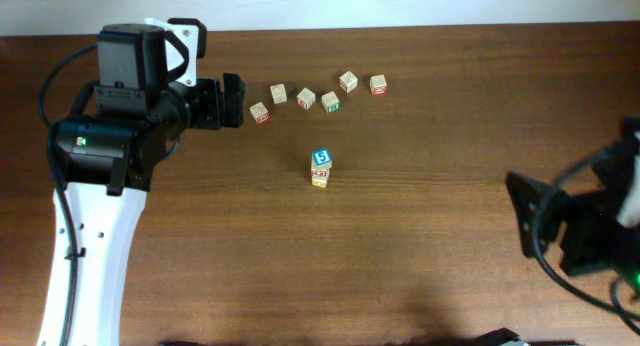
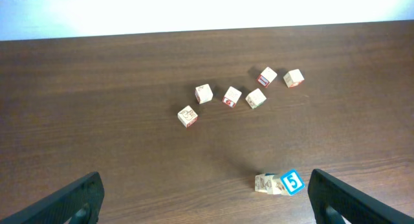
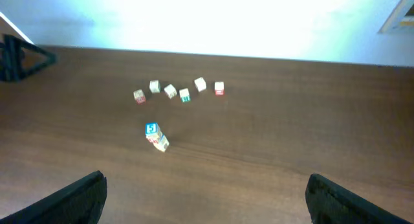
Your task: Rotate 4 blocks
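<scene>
Blocks lie in two groups on the brown table [image 1: 450,286]. A loose row of six pale cubes [image 1: 306,98] runs along the far side. Nearer, at the middle, a blue-faced block [image 1: 320,158] touches other blocks [image 1: 320,178] in a tight little pile, apparently stacked. At the left end of the row the left gripper [image 2: 206,188] has its fingers spread wide, grasping nothing. Well off to the right, the right gripper [image 3: 206,185] is likewise spread and empty.

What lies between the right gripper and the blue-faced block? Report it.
Nothing visible. Only bare table separates the right gripper from the blue-faced block; the other loose blocks lie farther back, off that line.
</scene>
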Robot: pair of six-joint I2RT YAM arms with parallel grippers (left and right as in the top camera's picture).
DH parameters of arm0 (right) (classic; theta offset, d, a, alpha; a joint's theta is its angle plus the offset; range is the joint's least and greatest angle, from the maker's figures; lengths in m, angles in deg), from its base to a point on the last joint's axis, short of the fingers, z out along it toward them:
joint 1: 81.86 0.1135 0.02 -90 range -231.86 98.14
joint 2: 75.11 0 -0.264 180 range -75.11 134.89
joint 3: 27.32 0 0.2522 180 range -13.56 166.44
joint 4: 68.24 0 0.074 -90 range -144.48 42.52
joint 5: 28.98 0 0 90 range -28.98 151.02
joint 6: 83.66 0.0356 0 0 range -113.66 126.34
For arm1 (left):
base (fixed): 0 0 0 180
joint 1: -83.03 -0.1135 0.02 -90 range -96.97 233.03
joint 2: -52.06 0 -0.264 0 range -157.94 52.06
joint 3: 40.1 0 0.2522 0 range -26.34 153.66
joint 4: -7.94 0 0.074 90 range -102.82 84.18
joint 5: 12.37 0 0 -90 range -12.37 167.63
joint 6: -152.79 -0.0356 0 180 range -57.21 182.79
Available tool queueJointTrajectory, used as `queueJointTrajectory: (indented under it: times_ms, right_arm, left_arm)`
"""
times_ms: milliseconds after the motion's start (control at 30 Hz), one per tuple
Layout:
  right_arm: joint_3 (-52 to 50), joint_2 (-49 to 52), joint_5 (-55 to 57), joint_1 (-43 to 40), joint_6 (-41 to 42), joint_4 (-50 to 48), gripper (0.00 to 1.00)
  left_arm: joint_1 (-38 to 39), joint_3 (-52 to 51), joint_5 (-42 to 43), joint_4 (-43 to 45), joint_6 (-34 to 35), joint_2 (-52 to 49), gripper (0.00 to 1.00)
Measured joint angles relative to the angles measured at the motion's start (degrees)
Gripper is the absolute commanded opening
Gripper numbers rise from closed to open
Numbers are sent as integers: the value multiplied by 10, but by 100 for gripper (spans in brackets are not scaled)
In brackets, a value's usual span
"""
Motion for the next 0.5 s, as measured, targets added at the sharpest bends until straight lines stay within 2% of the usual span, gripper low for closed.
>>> queueJointTrajectory:
  times_ms: [200,300,367,433,500]
  right_arm:
    - [-5,-27,45,0,-1,-8,98]
    - [-71,-46,55,-47,-23,-95,98]
    - [-162,-92,38,-90,-57,-185,98]
    - [-316,-183,16,-129,-88,-299,98]
    - [-518,-297,1,-157,-100,-465,98]
  left_arm:
    - [0,0,0,0,0,0,99]
    - [0,0,0,0,-2,0,99]
    - [0,0,0,0,-2,0,99]
    - [0,0,-1,1,-2,0,99]
    - [0,0,0,1,-2,0,99]
